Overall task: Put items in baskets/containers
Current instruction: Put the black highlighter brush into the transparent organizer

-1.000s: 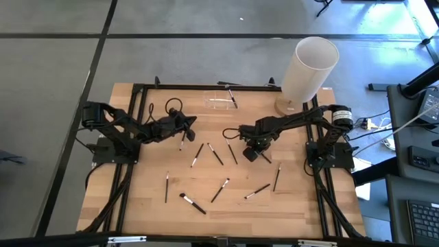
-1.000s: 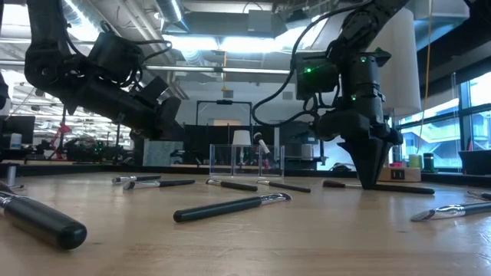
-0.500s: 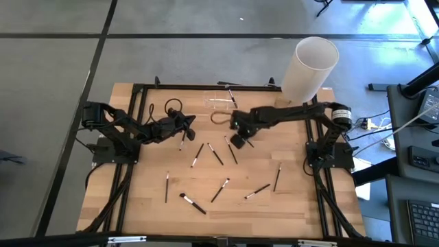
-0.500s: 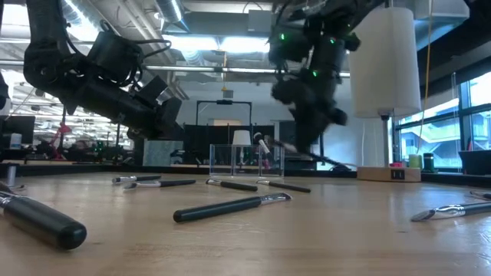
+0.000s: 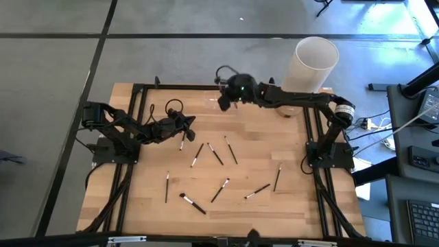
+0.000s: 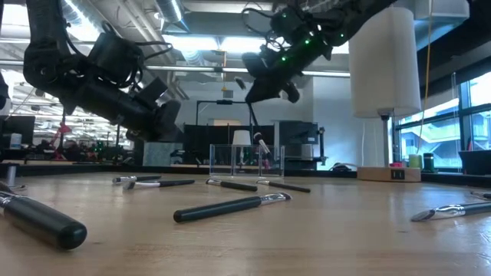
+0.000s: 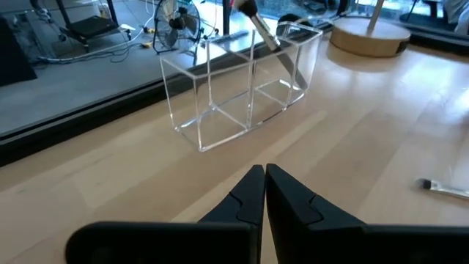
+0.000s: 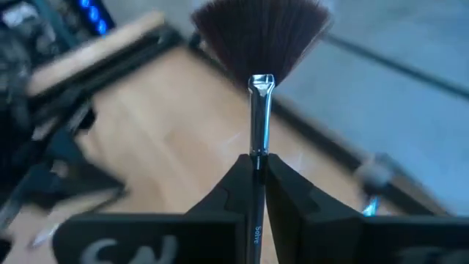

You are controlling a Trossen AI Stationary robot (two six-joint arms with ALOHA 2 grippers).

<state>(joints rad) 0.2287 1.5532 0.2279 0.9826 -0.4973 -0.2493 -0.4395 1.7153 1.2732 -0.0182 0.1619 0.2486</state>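
I see the wooden counter (image 5: 151,206) filling the high view, with the tall white cylinder (image 5: 310,65) standing on its tan base at the far right corner. My right arm reaches across the far edge, and its gripper (image 5: 224,101) hangs in the air over the clear holder (image 5: 221,101); in the low view it sits high above the holder (image 6: 246,160). Its jaws are pinching a fan brush (image 8: 258,88) by the handle, the silvery ferrule and dark spread bristles sticking out past the fingertips (image 8: 236,170).

My left arm waits over the left side of the counter, its gripper (image 5: 186,125) raised and its jaws pressed together, as the left wrist view (image 7: 264,173) shows.

The clear holder (image 7: 242,84) stands near the far edge, divided into compartments, with one brush (image 7: 272,40) already leaning in it, pale tip up. I cannot tell which compartment it stands in.

The other brushes lie flat and scattered on the counter: three (image 5: 215,152) close together near the middle, one (image 5: 166,186) toward the left, one with a pale tip (image 5: 193,203) nearer the front edge, one (image 5: 220,190) beside it, and two (image 5: 267,183) on the right.
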